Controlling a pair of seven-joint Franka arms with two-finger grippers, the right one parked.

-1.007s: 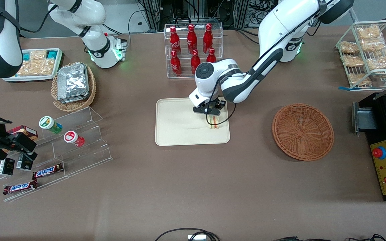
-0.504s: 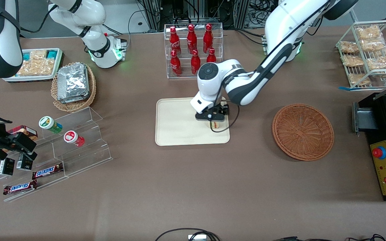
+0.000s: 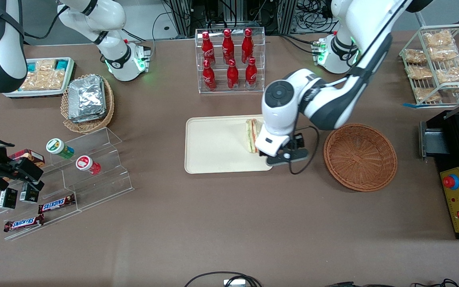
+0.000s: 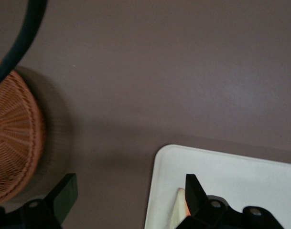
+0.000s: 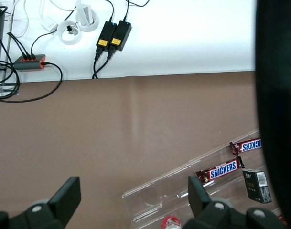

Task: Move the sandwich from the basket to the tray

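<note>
A big brown table (image 3: pixel 221 215) fills the room, with cables and metal frames at its back edge. In the middle of the table lies the tray (image 3: pixel 213 147), flat and cream colored. The sandwich (image 3: pixel 251 134) rests on the tray, close to the tray edge that faces the basket (image 3: pixel 360 156). It lies on its side, so the green and red layers show as stripes. The basket sits on the table beside the tray, toward the working arm's end, and nothing is in it.

The gripper (image 4: pixel 128 202) hangs above the table just off the corner of the tray, between the tray and the basket. Its two black fingers (image 4: pixel 64 195) are spread wide apart and hold nothing. In the wrist view one finger is over the bare table near the basket (image 4: pixel 14 143), and the other finger is over the tray (image 4: pixel 221 176), right next to a bit of the sandwich (image 4: pixel 180 210). The sandwich is not between the fingers.

A clear rack of red bottles (image 3: pixel 229 59) stands farther from the front camera than the tray. Toward the parked arm's end there is a lighter basket of foil packets (image 3: pixel 87 101) and clear steps with chocolate bars (image 3: pixel 40 213).
</note>
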